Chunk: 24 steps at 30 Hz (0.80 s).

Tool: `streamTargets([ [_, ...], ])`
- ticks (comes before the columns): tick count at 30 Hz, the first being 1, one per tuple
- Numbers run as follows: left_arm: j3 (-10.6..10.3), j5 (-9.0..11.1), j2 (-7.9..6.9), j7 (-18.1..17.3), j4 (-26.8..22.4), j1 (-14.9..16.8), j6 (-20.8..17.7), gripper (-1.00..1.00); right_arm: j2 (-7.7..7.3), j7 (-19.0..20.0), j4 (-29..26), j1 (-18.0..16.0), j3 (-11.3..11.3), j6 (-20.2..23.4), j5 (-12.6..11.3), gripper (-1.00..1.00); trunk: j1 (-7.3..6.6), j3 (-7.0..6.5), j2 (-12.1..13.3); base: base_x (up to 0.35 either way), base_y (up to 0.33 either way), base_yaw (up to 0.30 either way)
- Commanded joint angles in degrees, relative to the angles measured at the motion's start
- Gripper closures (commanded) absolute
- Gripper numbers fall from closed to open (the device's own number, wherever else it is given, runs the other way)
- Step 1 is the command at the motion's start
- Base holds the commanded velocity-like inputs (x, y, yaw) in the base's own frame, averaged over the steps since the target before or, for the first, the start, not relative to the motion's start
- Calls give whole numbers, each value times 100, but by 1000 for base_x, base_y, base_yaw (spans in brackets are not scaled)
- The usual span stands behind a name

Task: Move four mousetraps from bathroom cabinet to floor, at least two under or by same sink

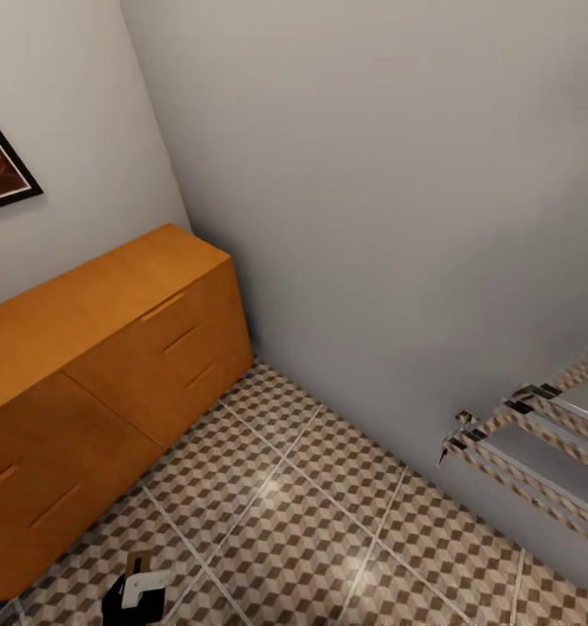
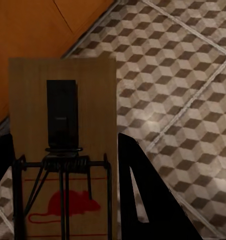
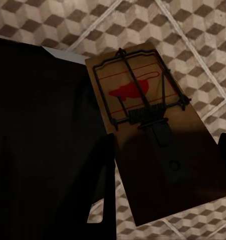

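left gripper (image 2: 67,200) grasping a mousetrap (image 2: 62,125) | right gripper (image 3: 163,175) grasping another mousetrap (image 3: 143,115) | we carry both low over the bathroom floor (image 1: 329,504), find the sink, set them flat beside it

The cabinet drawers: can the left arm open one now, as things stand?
Probably not. The left gripper is shut on a mousetrap, so it has no free fingers for the cabinet handles, though tiled floor between lies open.

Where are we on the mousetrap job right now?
Done: none seen on the cube-patterned tile floor yet. In hand: the left gripper holds a brown wooden mousetrap with a red mouse print; the right gripper holds another. The orange-brown wooden cabinet looks closed. Left: placing traps by the sink.
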State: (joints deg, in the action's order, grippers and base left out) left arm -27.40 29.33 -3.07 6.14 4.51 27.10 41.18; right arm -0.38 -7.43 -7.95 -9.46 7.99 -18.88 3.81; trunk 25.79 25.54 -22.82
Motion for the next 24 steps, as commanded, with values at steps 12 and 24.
streamTargets([
  [12, -53, -24, 40, 71, 15, 6, 15, 100, 0, -66, 4, -3, 44, -2, 32, 100, 0, 8, -9, -287, -24, 0],
  [24, -49, -24, 43, 72, 15, 6, 15, 100, -3, -66, 4, -3, 44, -2, 33, 100, 0, 8, -9, -217, -78, 0],
])
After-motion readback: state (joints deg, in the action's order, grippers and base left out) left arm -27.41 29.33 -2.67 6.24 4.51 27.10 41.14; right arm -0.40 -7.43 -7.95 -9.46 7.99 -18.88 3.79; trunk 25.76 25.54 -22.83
